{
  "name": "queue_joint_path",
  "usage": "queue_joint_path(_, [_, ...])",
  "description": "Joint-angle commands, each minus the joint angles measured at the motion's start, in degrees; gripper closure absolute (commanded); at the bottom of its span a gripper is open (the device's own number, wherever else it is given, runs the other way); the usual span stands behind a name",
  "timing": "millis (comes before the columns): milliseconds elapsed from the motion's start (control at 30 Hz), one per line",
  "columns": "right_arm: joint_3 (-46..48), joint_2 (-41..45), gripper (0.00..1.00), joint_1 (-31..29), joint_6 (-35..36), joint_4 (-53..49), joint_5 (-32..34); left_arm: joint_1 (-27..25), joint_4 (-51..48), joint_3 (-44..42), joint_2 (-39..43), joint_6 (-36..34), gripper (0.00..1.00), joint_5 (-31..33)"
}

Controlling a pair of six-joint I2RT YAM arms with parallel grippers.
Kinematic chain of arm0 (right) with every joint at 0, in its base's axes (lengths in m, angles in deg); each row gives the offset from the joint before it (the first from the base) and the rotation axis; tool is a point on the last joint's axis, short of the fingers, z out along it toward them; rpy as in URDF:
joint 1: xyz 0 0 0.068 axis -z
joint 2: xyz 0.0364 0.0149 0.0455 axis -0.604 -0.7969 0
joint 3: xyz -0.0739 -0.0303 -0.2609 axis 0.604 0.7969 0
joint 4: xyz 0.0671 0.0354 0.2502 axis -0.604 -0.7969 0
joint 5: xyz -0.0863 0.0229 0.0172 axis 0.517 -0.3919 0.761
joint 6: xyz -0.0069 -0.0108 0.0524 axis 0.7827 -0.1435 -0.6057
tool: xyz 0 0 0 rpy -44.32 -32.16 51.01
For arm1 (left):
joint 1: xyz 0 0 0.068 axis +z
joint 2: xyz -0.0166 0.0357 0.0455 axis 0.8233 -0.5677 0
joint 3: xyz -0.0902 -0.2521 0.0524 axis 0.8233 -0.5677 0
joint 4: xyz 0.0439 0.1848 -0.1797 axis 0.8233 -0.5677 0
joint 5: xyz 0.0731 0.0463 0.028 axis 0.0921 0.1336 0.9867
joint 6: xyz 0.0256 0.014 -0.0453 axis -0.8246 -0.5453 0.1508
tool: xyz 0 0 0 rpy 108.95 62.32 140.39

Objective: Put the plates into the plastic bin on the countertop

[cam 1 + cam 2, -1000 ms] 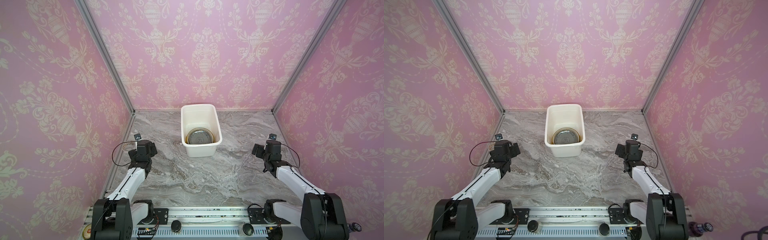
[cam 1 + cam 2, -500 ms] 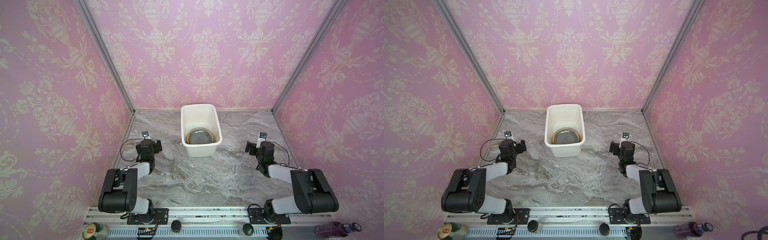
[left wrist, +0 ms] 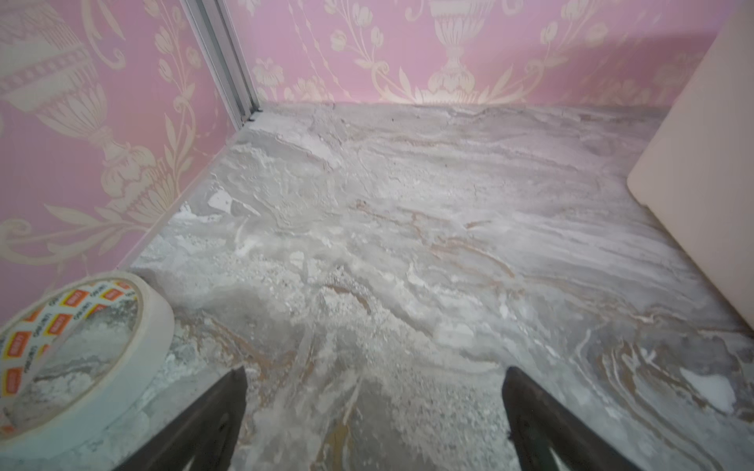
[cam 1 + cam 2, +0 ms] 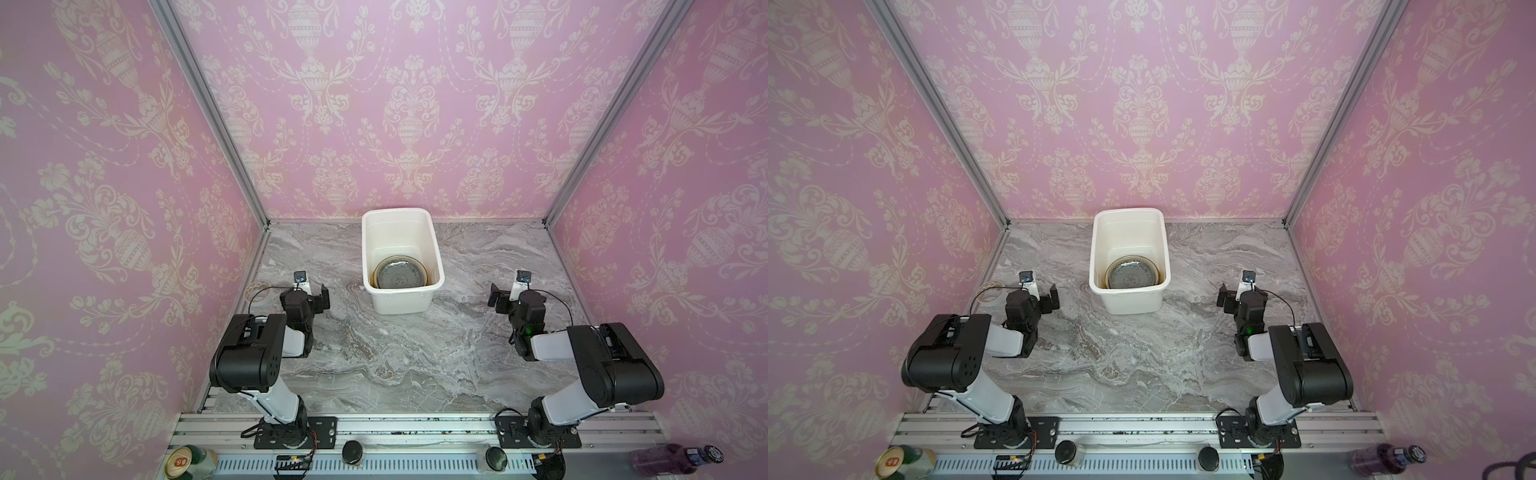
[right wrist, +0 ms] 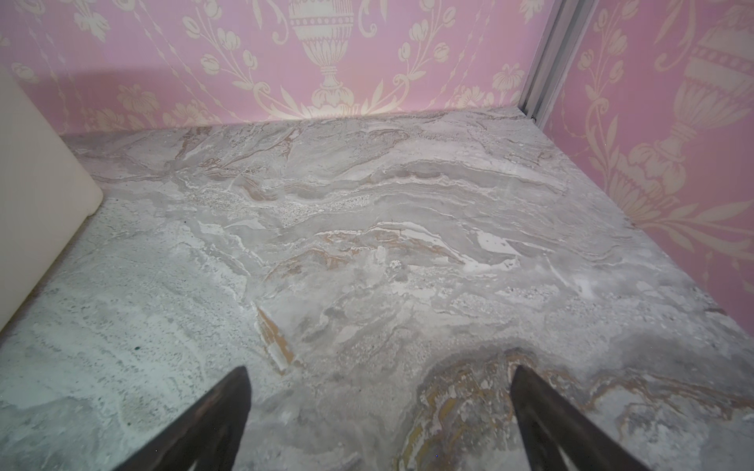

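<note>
The white plastic bin (image 4: 401,300) (image 4: 1131,302) stands at the back middle of the grey marble countertop (image 4: 395,357). Plates lie stacked in its near end, a clear grey glass one (image 4: 400,274) (image 4: 1133,274) on top; the ones beneath show only as a brownish edge. My left gripper (image 4: 311,293) (image 3: 375,369) hovers low over bare countertop left of the bin, open and empty. My right gripper (image 4: 503,296) (image 5: 379,368) does the same on the right. The bin's wall (image 3: 701,163) (image 5: 36,195) shows at the edge of each wrist view.
A roll of white tape (image 3: 77,346) (image 4: 257,289) lies by the left wall, close beside the left gripper. Pink wallpapered walls close in three sides, with metal posts in the back corners. A can (image 4: 187,461) and a purple bottle (image 4: 673,459) lie beyond the front rail.
Both arms have folded back, their elbows now raised near the front rail. The grippers shifted a little inward and stayed open and empty. The bin and plates have not moved.
</note>
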Motion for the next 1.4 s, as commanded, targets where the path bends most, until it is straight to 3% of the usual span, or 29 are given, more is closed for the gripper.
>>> queue_joint_path(0, [-1.0, -0.1, 0.00, -0.2, 0.5, 0.3, 0.6, 0.4, -3.6, 0.3, 1.2, 1.1, 0.01, -0.6])
queue_joint_path(867, [-0.8, 0.0, 0.00, -1.4, 2.2, 1.0, 0.0, -0.4, 0.1, -1.0, 0.7, 0.0, 0.01, 0.6])
queue_joint_path(1367, [-1.0, 0.1, 0.00, 0.5, 1.2, 0.2, -4.1, -0.4, 0.2, -0.9, 0.7, 0.0, 0.01, 0.5])
